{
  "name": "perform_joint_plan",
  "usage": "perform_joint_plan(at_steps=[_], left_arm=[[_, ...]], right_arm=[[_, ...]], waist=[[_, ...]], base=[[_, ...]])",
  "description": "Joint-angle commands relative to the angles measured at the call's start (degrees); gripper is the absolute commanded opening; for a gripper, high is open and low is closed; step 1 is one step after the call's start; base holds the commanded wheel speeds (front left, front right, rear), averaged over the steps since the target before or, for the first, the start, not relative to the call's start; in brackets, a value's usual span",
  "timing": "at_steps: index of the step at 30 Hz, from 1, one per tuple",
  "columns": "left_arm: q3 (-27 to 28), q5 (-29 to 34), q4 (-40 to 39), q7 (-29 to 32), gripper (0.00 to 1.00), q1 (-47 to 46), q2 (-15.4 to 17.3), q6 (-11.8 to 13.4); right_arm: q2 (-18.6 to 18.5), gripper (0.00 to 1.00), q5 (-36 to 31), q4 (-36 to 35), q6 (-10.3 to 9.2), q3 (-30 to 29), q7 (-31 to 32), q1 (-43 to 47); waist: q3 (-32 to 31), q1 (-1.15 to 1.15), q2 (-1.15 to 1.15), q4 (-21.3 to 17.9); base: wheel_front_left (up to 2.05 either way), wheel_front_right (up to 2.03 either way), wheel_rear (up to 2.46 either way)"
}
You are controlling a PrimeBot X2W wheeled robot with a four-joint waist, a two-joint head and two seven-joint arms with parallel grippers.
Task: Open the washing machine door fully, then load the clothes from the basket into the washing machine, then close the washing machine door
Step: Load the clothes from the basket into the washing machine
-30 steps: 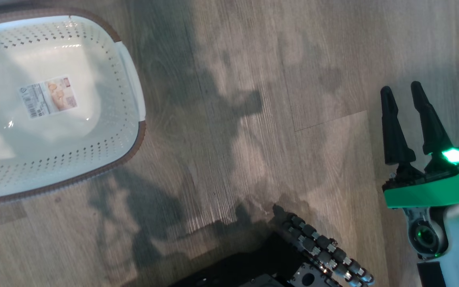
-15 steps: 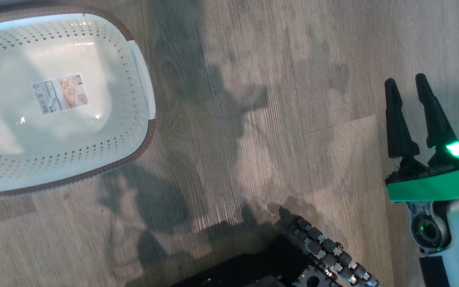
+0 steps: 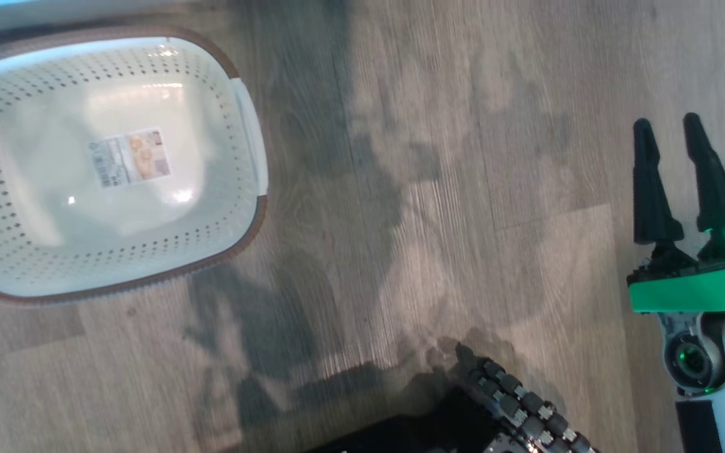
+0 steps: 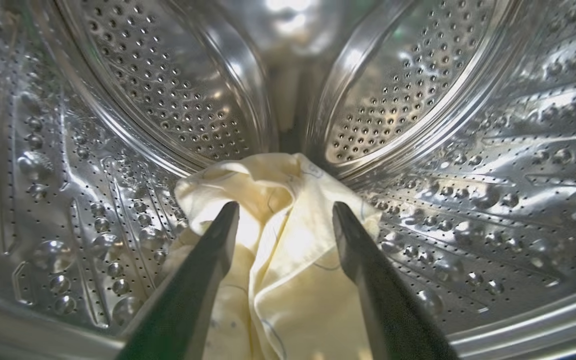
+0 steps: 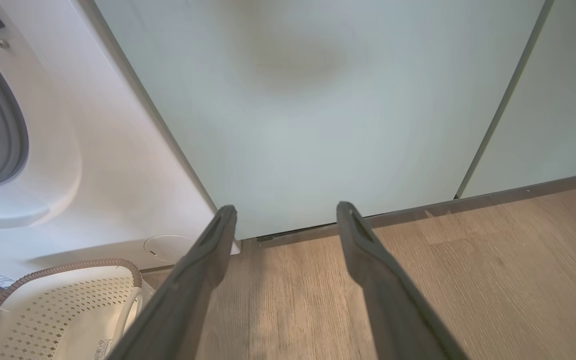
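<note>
Just past your wide left pincer (image 4: 285, 206), the clothes (image 4: 293, 280) lay loose inside the washing machine (image 4: 118, 125); your right pincer (image 5: 285, 210) was wide too.

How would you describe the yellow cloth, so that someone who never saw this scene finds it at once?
Look into the white washing machine, inside its shiny steel drum. On the drum's floor, between the left gripper's open fingers, lies a crumpled pale yellow garment. It is soft and matt, unlike the perforated metal around it.
</note>
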Motion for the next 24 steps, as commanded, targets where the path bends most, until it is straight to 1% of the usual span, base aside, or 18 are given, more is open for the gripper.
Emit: perform_joint_plan(at_steps=[1, 3, 6, 11, 13, 18, 19, 21, 24], left_arm=[[1.2, -0.5, -2.2, -0.6, 1.0, 0.4, 1.6, 0.4], [1.4, -1.1, -3.0, -1.3, 1.0, 2.6, 1.4, 0.5], [1.9, -2.4, -5.0, -2.7, 1.0, 7.0, 0.3, 1.2], [2.6, -4.4, -11.0, -4.1, 1.0, 14.9, -0.8, 2.7], [2.1, -3.8, -14.2, -4.7, 1.0, 18.5, -0.6, 3.8], [2.5, -5.1, -23.4, -5.2, 1.0, 27.8, -1.2, 6.6], [2.2, -4.6, -25.3, -5.2, 1.0, 29.5, -0.9, 7.5], [2.6, -5.4, -29.2, -5.2, 1.0, 33.3, -1.2, 8.8], [2.9, -5.6, -35.5, -5.5, 1.0, 39.3, -1.3, 11.3]], right_arm=[[-1.0, 1.0, -0.4, -1.2, -0.16, 0.3, -0.4, 0.7], [-1.0, 1.0, -0.8, -1.2, -0.16, -0.2, -0.4, 0.8], [-1.0, 1.0, -1.8, -1.2, -0.16, -1.0, -0.4, 1.3], [-1.0, 1.0, -3.2, -1.3, -0.16, -2.4, -0.4, 2.1], [-1.0, 1.0, -3.8, -1.4, -0.16, -3.0, -0.4, 2.5], [-1.0, 1.0, -5.4, -1.6, -0.16, -3.9, -0.4, 3.1], [-1.0, 1.0, -5.7, -1.7, -0.16, -3.9, -0.4, 3.1], [-1.0, 1.0, -6.4, -1.7, -0.16, -4.1, -0.4, 3.3], [-1.0, 1.0, -7.3, -1.8, -0.16, -4.5, -0.4, 3.7]], waist=[[-1.0, 0.0, 0.0, 0.7], [-1.9, 0.0, 0.0, 1.3], [-3.5, 0.0, 0.0, 2.4], [-5.8, 0.0, 0.0, 4.2], [-6.5, 0.0, 0.0, 5.2], [-8.3, 0.0, 0.0, 7.3], [-8.7, 0.0, 0.0, 7.8], [-9.4, 0.0, 0.0, 8.6], [-10.6, 0.0, 0.0, 9.9]], base=[[0.0, 0.0, 0.0], [0.0, 0.0, 0.0], [0.0, 0.0, 0.0], [0.0, 0.0, 0.0], [0.0, 0.0, 0.0], [0.0, 0.0, 0.0], [0.0, 0.0, 0.0], [0.0, 0.0, 0.0], [0.0, 0.0, 0.0]])
